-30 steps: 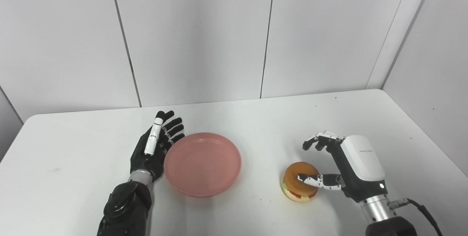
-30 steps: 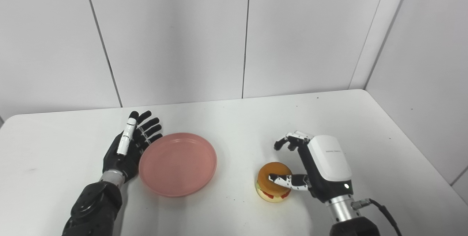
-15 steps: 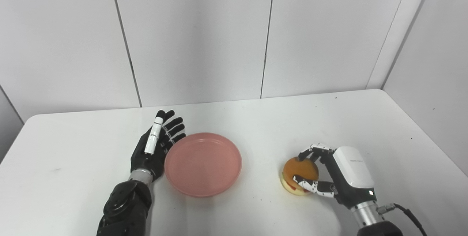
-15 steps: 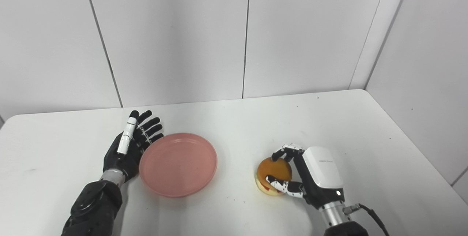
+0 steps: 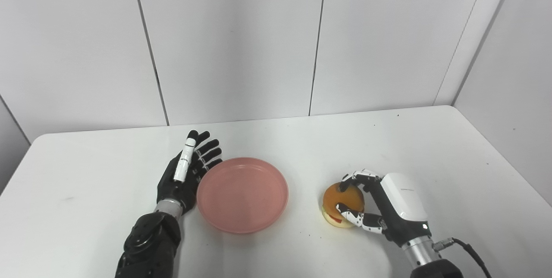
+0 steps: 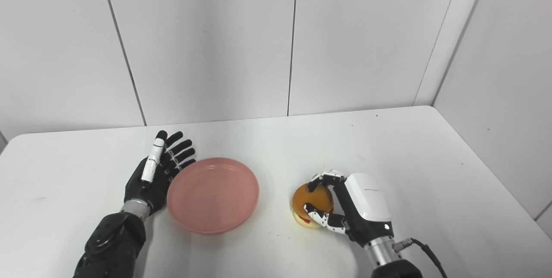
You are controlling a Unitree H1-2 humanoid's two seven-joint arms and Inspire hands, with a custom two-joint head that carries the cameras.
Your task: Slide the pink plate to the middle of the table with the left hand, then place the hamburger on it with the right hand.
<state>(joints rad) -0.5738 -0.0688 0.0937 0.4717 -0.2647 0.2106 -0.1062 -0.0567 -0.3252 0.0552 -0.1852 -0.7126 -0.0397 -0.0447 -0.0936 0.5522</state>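
The pink plate (image 5: 242,193) lies flat near the middle of the white table (image 5: 86,174), empty. My left hand (image 5: 186,172) is open with straight fingers, its edge against the plate's left rim. The hamburger (image 5: 341,205), with an orange bun and red and yellow layers, sits to the right of the plate. My right hand (image 5: 386,204) is shut on the hamburger, fingers over the far side of the bun and thumb at its near side. The hamburger looks tilted, low over the table. Both also show in the right eye view: the plate (image 6: 213,194) and the hamburger (image 6: 311,205).
White wall panels (image 5: 233,41) stand behind the table and along its right side (image 5: 513,75). A black cable (image 5: 470,252) runs from my right wrist. The table's right edge (image 5: 509,161) lies beyond my right hand.
My right hand closed around the hamburger and has carried it a little leftward toward the plate, tilting it. The left hand and plate stay together; the whole view shifted slightly.
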